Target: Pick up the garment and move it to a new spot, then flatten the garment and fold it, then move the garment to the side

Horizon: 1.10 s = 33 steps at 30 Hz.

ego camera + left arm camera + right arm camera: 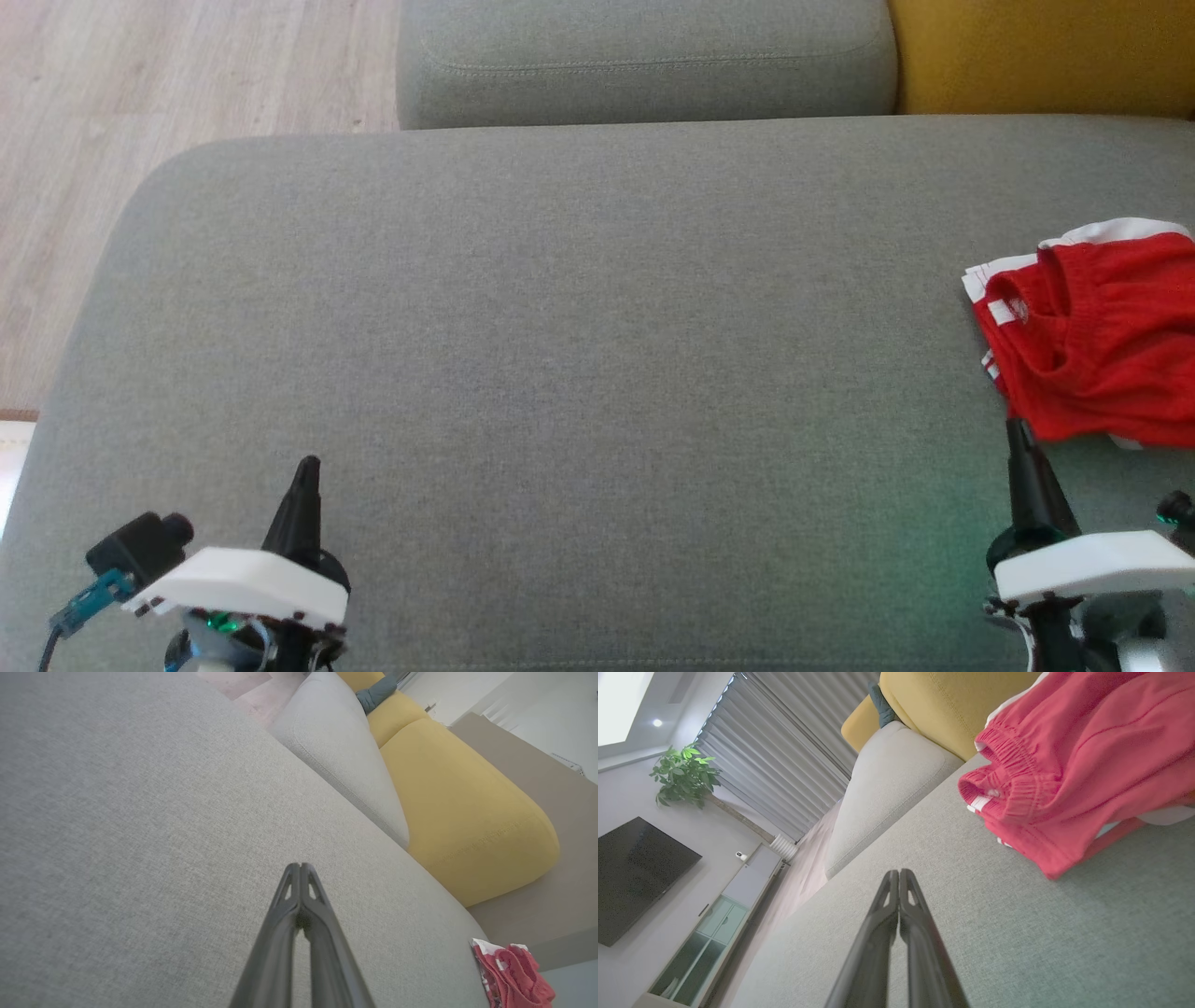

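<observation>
The garment (1092, 341) is a pair of red shorts with white trim, lying folded at the right edge of the grey cushion (560, 327). It shows as well at the lower right of the left wrist view as the garment (511, 975), and large at the upper right of the right wrist view as the garment (1069, 770). My right gripper (1018, 431) is shut with nothing in it, its tip just short of the shorts' near edge. My left gripper (306, 467) is shut and empty at the lower left, far from the shorts. Both gripper tips, the left gripper (300, 865) and the right gripper (899, 872), hover over bare cushion.
A second grey cushion (644, 56) and a yellow cushion (1046, 51) lie beyond the main one. Wooden floor (112, 140) runs along the left. The right wrist view takes in a television (635, 877), a potted plant (684, 777) and a low cabinet (714, 928).
</observation>
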Available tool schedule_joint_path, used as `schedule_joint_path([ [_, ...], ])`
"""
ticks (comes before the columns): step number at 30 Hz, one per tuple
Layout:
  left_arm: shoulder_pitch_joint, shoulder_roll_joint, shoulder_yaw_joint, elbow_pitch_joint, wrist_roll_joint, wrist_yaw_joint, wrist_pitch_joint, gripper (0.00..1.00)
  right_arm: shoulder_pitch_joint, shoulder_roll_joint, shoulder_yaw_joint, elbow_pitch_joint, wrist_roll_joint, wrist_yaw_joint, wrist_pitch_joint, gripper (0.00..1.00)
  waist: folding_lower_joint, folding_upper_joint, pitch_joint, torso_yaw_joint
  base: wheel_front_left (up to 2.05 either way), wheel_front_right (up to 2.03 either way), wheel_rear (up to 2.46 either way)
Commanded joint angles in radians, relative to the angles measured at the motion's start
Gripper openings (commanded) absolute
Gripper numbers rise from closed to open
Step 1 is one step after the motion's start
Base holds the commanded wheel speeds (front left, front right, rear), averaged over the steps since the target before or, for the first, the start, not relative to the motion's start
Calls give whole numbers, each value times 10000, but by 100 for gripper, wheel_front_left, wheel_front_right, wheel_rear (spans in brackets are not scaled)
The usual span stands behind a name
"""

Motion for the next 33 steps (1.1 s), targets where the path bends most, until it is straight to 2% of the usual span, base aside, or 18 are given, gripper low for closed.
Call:
schedule_joint_path([
  [1, -602, 61, 351, -274, -230, -89, 51, 0, -501, -107, 19, -257, 281, -4, 63, 0, 0, -1, -1, -5, 0, 0, 0],
  [33, -951, -401, 1431, -3, -3535, -806, 851, 0, -1079, -127, -86, 402, 4052, -7, 223, 0, 0, -1, -37, -192, 0, 0, 0],
])
